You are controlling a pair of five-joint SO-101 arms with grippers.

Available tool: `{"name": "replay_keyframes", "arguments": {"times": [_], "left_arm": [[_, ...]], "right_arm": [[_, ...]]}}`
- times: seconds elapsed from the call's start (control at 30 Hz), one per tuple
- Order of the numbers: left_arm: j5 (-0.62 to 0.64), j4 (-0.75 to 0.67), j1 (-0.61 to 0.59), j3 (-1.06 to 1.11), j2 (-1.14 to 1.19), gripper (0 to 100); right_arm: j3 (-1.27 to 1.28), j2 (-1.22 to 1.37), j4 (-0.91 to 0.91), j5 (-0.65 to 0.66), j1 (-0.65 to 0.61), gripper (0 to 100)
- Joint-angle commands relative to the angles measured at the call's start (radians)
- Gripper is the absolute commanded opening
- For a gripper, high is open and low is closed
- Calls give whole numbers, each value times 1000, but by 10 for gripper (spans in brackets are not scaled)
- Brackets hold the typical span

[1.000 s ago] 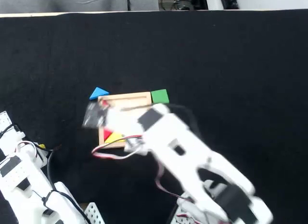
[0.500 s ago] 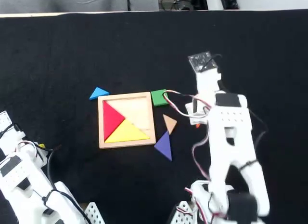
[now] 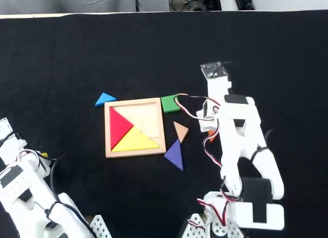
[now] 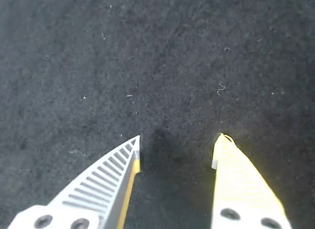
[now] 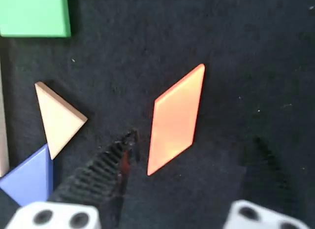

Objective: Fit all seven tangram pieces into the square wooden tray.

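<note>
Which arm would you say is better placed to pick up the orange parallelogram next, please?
Right. The right gripper hangs open directly over the orange parallelogram. The left gripper is over bare black cloth, away from the loose pieces.

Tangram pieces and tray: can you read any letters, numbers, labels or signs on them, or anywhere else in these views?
None can be read. The wooden tray, green square, orange parallelogram and beige triangle show plain faces without letters, numbers or signs. The black table cover carries none either.
</note>
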Motion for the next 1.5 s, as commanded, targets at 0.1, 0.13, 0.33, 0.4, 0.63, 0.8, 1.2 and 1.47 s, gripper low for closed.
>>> {"name": "replay_keyframes", "arguments": {"times": [0.1,0.13,0.33,0.4,0.63,0.8,1.2,1.47], "left_arm": [[-3,-14,15,-25,-18,242],[-3,-14,15,-25,-18,242],[-5,-14,15,-25,-18,242],[-5,-14,15,-25,-18,242],[-5,-14,15,-25,-18,242],[-5,-14,15,-25,-18,242],[-5,-14,15,-25,-18,242],[-5,-14,15,-25,-18,242]], "right_arm": [[-31,-48,2,21,-83,263],[-33,-35,0,21,-86,261],[-38,82,-43,25,-84,280],[-39,108,-52,26,-84,279],[-38,122,-63,26,-84,276],[-42,113,-55,26,-84,276],[-47,59,2,20,-152,276],[-107,202,-43,25,-60,276]]}}
